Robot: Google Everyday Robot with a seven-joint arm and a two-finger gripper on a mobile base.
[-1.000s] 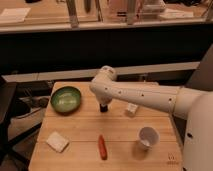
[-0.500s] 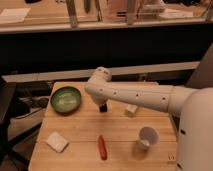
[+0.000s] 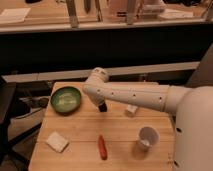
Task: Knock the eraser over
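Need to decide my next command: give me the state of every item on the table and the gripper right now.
eraser: upright on the table, partly hidden under the arm.
gripper: below the arm's elbow, by the eraser.
green bowl: upright, looks empty.
white cup: upright, mouth up.
white pad: flat.
red object: lying flat.
small white bottle: on its side.

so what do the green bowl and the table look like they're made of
The green bowl looks like plastic or glazed ceramic: even green colour with a soft sheen on its inner wall; which one is open. The table looks like pale unvarnished or matte wood, with plank seams running along its top. The gripper hangs just right of the bowl, low over the table, below the arm's elbow.
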